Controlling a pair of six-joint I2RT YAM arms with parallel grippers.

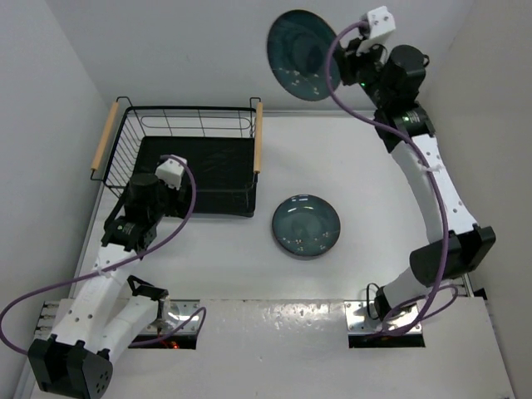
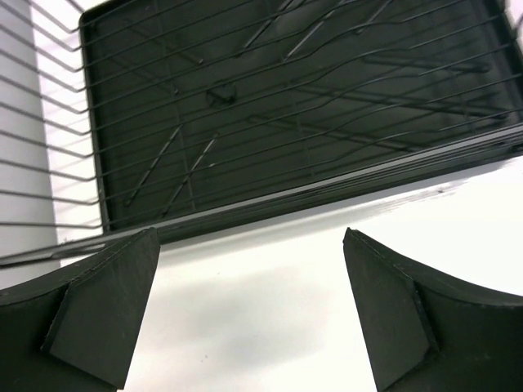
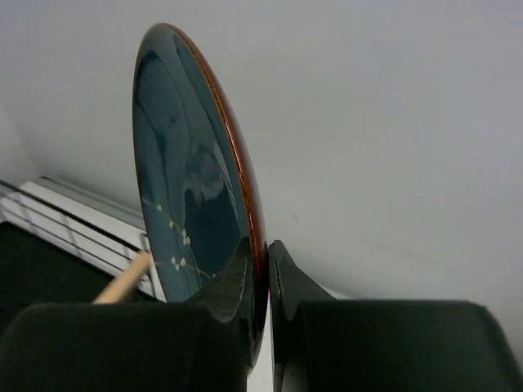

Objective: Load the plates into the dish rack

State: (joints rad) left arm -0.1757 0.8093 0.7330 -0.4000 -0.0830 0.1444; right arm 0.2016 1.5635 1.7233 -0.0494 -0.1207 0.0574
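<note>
Right at the lens, the two black fingers of my right gripper (image 3: 260, 273) are pinched almost together on the rim of one plate (image 3: 192, 180), so that only the thickness of the rim keeps them apart. I hold this plate on its edge and nearly upright. Its glossy blue face is turned to one side, the thin brown edge points toward my wrist camera, and the small white speckles sit low on the face, just above my fingertips. It hangs in the air in front of the pale back wall (image 1: 208, 50), past the far right corner of the dish rack (image 1: 141, 125) and clear of the table (image 1: 374, 174). One of the rack's wooden handles (image 3: 122, 286) shows below and beside the plate. My left gripper (image 2: 250, 286) is spread wide with nothing between its fingers. It hovers over bare white table at the near side of the rack, whose black wire rim and dark base tray fill the view beyond my fingertips. A second plate (image 1: 306, 225) lies flat on the table, face up, just to the right of the rack's near right corner and apart from both my grippers.
</note>
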